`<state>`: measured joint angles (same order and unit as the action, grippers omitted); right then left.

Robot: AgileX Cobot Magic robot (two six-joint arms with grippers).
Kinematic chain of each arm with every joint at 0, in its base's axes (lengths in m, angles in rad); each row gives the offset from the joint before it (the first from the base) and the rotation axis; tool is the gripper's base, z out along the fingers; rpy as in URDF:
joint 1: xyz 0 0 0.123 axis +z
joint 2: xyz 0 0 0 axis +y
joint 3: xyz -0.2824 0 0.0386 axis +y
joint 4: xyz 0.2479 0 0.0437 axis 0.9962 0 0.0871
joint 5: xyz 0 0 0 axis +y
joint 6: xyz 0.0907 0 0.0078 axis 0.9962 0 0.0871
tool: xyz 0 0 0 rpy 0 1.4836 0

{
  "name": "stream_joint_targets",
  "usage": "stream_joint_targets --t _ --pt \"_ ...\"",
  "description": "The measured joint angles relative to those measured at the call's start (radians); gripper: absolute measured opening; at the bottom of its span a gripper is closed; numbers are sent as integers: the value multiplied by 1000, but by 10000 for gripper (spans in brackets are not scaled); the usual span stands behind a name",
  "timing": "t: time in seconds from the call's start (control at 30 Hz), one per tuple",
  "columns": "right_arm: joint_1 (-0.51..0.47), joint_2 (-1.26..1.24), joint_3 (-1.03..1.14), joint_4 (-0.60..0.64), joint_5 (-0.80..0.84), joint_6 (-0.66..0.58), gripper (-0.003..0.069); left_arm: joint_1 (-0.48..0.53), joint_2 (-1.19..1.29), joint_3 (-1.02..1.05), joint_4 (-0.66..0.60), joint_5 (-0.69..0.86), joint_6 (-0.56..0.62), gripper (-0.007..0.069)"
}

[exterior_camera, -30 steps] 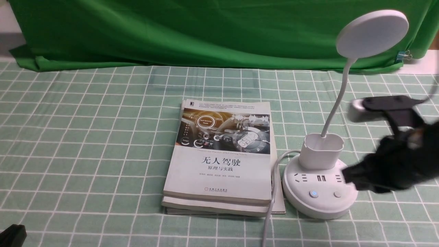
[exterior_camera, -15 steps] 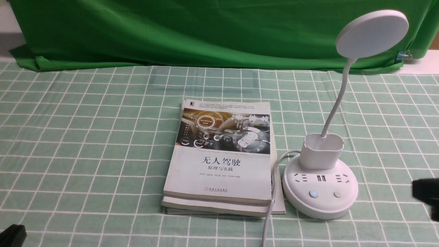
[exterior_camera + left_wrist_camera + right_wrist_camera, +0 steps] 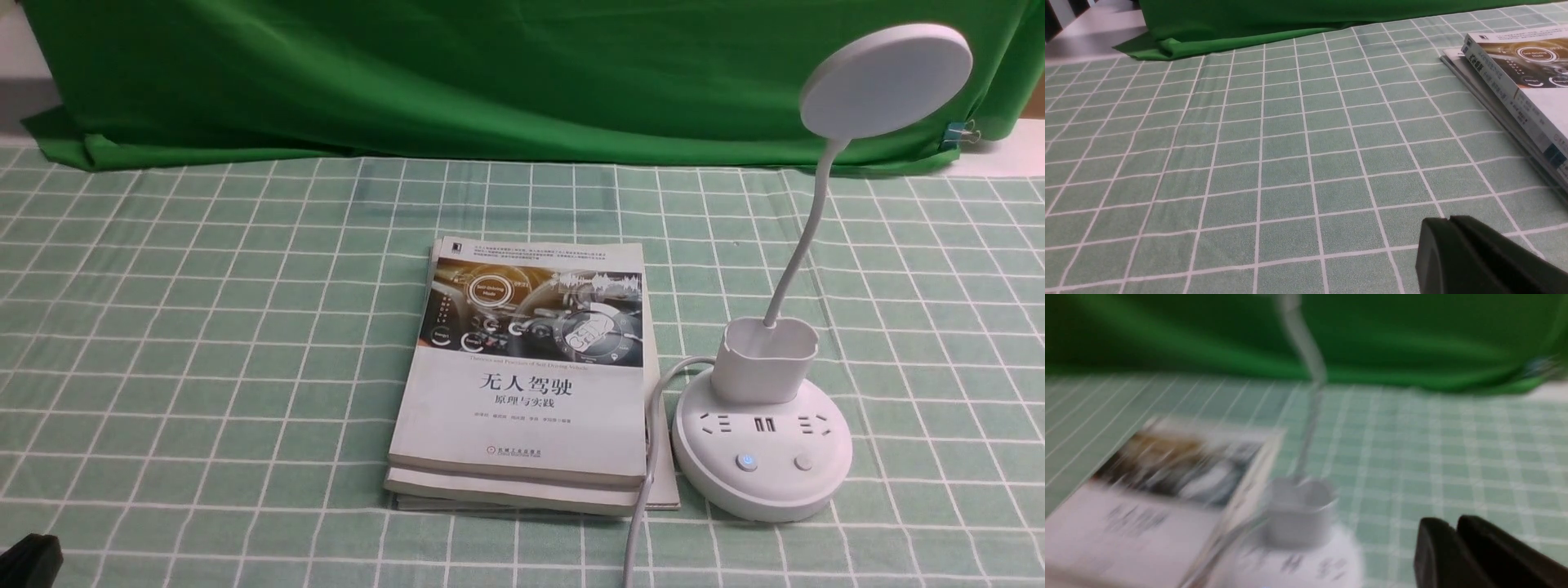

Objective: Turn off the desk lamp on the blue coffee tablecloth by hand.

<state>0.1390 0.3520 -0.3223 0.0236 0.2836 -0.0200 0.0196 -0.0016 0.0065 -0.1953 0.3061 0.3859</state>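
Blue coffee tablecloth (image 3: 204, 327), desk lamp (image 3: 763, 482); right fingers (image 3: 1486, 555) clenched low near it, left fingers (image 3: 1478, 257) clenched too.

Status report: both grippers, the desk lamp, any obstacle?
Left gripper shut, low over tablecloth. Right gripper shut, off desk lamp. One button glowing blue on base. Books beside it.

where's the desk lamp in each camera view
Front view: the desk lamp stands right of centre, its base just right of the book.
Left wrist view: the lamp is not in it; only an edge of the book shows.
Right wrist view: the desk lamp is blurred, its cup and neck right beside the book.
Shared landmark: the book, seen in all three views.
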Motion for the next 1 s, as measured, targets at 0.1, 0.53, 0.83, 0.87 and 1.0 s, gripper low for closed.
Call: stream_joint_targets --t 0.1,0.53,0.83,0.87,1.0 --pt "-49 -95 146 -1 -117 -12 77 0 0 0 0 0 0 0" --pt "-83 -350 327 -3 -75 -27 77 0 0 0 0 -1 0 0" --pt "-83 -350 327 -4 -46 -28 48 0 0 0 0 0 0 0" --pt "-83 -350 327 -4 -45 -28 50 0 0 0 0 0 0 0" --pt "-83 -350 327 -4 -44 -26 59 0 0 0 0 0 0 0"
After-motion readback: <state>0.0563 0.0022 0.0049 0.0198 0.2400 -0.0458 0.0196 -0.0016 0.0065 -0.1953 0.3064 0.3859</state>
